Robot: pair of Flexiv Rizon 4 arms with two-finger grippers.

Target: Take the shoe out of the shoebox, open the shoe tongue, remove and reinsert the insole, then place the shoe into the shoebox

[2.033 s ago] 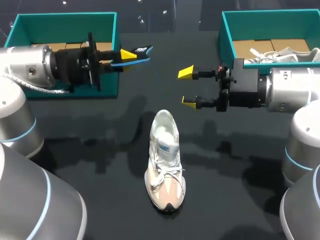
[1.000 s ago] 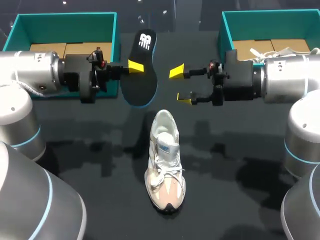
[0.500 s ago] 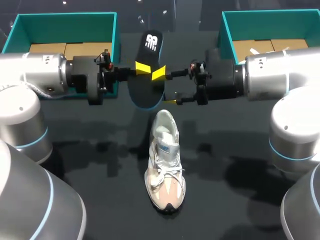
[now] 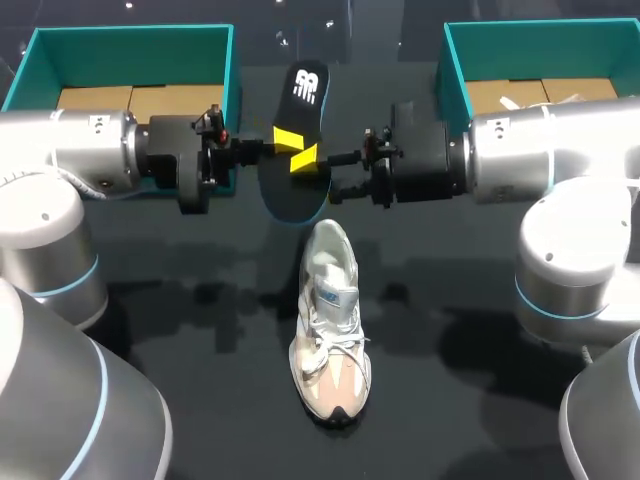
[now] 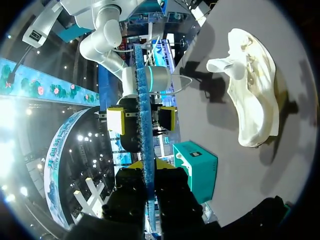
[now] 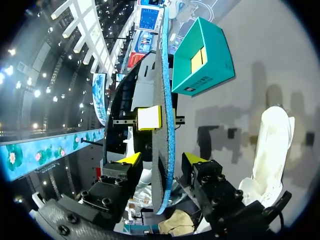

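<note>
2 grippers are seen at the insole (image 4: 298, 150) above the middle of the table (image 4: 180, 350). The insole, black with a blue edge, is held clear of the table. It is pinched at 1 side by the left gripper (image 4: 285, 138), whose yellow tips are pressed against its 2 faces. In the left wrist view the insole (image 5: 142, 90) is shown edge-on, rising out of the left gripper (image 5: 150, 166).

The right gripper (image 4: 318, 178) is placed at the opposite side of the insole with its jaws spread. In the right wrist view the insole (image 6: 162, 100) is seen between the 2 yellow tips of the right gripper (image 6: 162, 159), with a gap on each side, so it is not clamped there.

1 shoe (image 4: 330, 320), white and beige, is stood upright on the table, near the insole and on the robot's side of it. Its heel is turned towards the insole and its toe towards the robot.

2 teal boxes are set at the far corners, the left box (image 4: 130, 45) and the right box (image 4: 540, 45); the shoe is outside both.
</note>
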